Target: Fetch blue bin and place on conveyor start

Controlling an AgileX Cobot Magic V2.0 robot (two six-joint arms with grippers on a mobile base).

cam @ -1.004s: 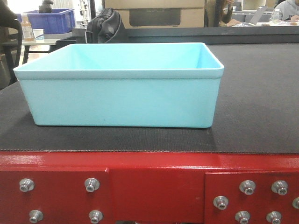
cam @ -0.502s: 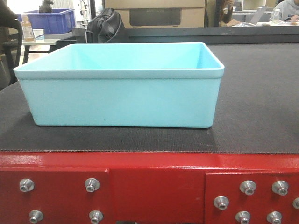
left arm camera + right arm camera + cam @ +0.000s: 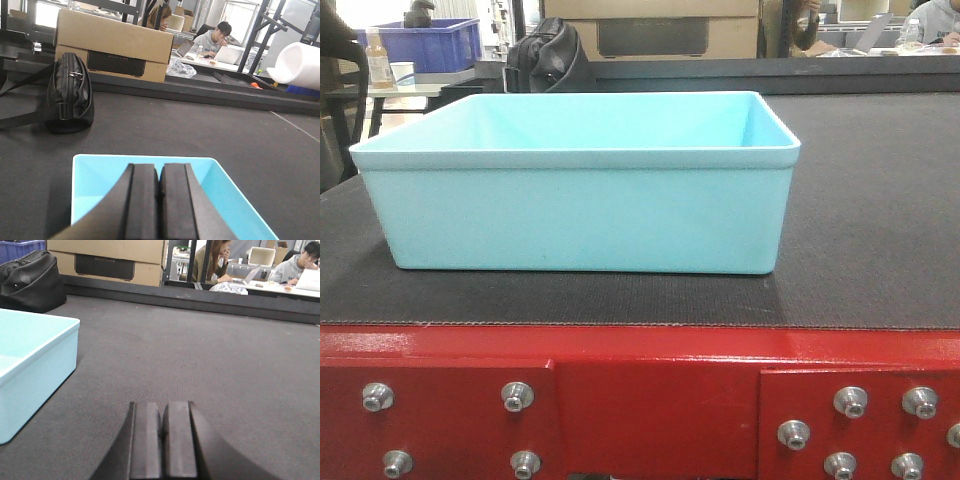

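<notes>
The pale aqua blue bin [image 3: 580, 190] rests upright and empty on the dark belt of the conveyor start [image 3: 860, 250], just behind the red bolted frame [image 3: 650, 400]. In the left wrist view my left gripper [image 3: 160, 172] is shut with nothing in it, hovering over the blue bin [image 3: 95, 185] near its front wall. My right gripper [image 3: 162, 410] is also shut and empty, low over the bare belt [image 3: 210, 355], with the blue bin [image 3: 30, 365] off to its left and apart from it. Neither gripper shows in the front view.
A black bag [image 3: 70, 95] lies on the belt beyond the bin, in front of a cardboard box [image 3: 115, 45]. A dark blue crate [image 3: 428, 45] sits on a table at the far left. People work at desks behind the conveyor [image 3: 300, 265].
</notes>
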